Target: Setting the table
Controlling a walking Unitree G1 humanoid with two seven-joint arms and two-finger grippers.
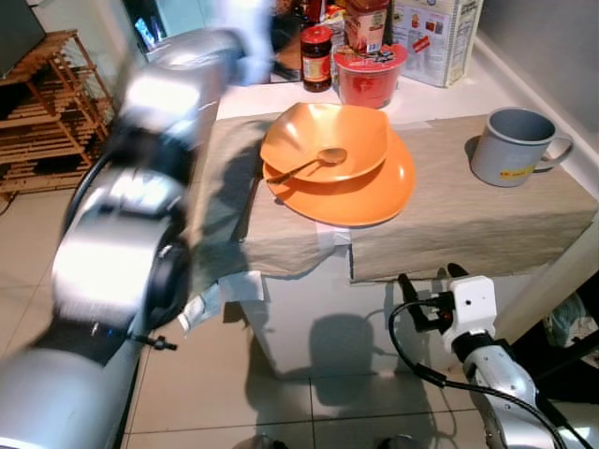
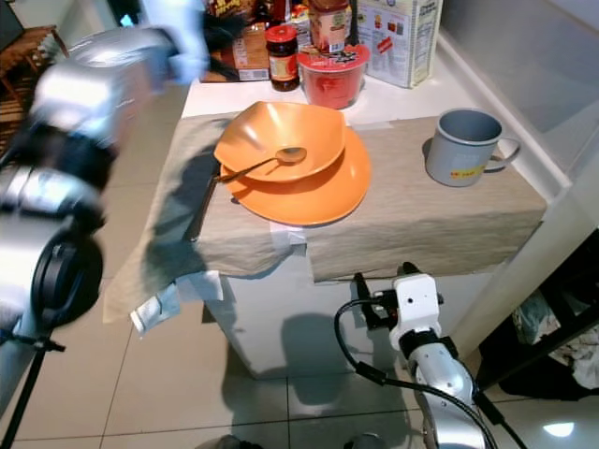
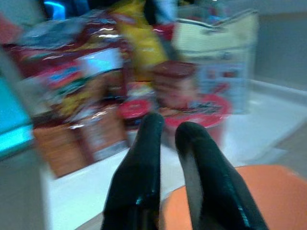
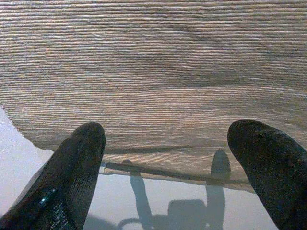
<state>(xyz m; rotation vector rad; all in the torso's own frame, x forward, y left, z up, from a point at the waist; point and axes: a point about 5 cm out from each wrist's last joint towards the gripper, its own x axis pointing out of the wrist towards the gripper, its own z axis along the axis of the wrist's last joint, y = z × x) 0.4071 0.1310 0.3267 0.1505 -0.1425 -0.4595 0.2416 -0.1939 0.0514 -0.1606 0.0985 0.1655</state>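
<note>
R gripper [image 1: 430, 279] is nearest to me, low and just below the front edge of the table [image 1: 309, 309]. Fingers [image 4: 76, 167] spread wide apart, nothing between them. R wrist cam looks straight at the hanging hem of the beige cloth [image 1: 468, 215], white table face under it, finger shadows on both.

Up and beyond the R gripper, on the cloth: big orange plate [image 1: 360, 192] w/ a smaller orange dish [image 1: 328, 136] stacked on it. Gold spoon [image 1: 323, 159] lies in the dish, bowl end at centre, handle running out over the dish rim toward my L side. Grey mug [image 1: 513, 145] sits further out to the R of that gripper, upright on the cloth, handle pointing away from the plates, well apart from them.

L arm is raised and blurry, takes up the whole L side of the head views. L gripper [image 3: 168, 132] is held above the far-L corner of the table; fingers close together w/ only a thin gap, not clamped on anything. Orange plate edge shows just under its tips in the wrist cam.

Past the L gripper, at the back of the table off the cloth: red noodle cup [image 1: 370, 73], dark jar w/ red lid [image 1: 316, 56], white carton [image 1: 438, 33], more packets behind, too blurred to ID.

Wooden rack [image 1: 47, 103] on the floor far L.
</note>
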